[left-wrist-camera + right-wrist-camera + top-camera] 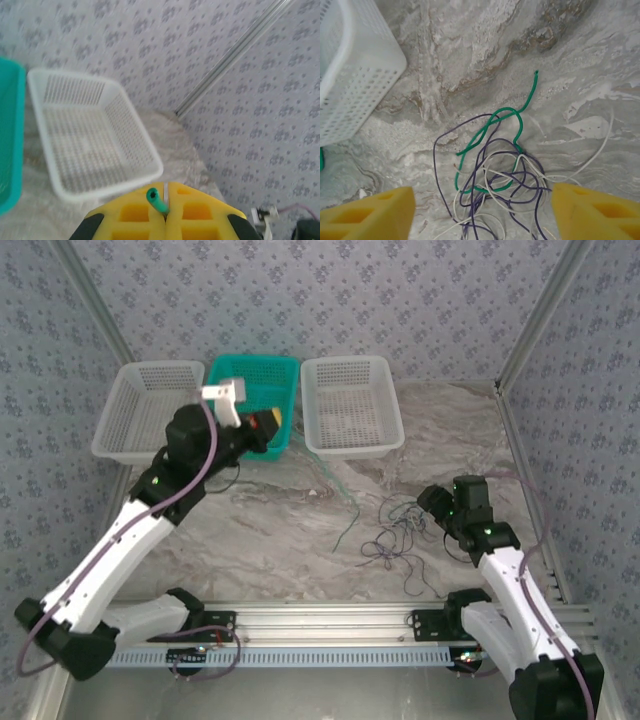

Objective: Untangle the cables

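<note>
Left gripper (165, 196) hovers just left of the white plastic mesh basket (352, 405), over the teal plastic basket (255, 380). Its yellow fingers (200, 212) are pressed together, pinching the end of a thin green wire (156, 199). Right gripper (482, 210) hangs in front of the white basket and off to its right, yellow fingers (370, 212) spread wide, gripping nothing. Right beneath it on the marbled grey tabletop (280, 530) lies the tangle of hair-thin green, pale tan and dark purple cables (495, 175), loops crossing everywhere.
</note>
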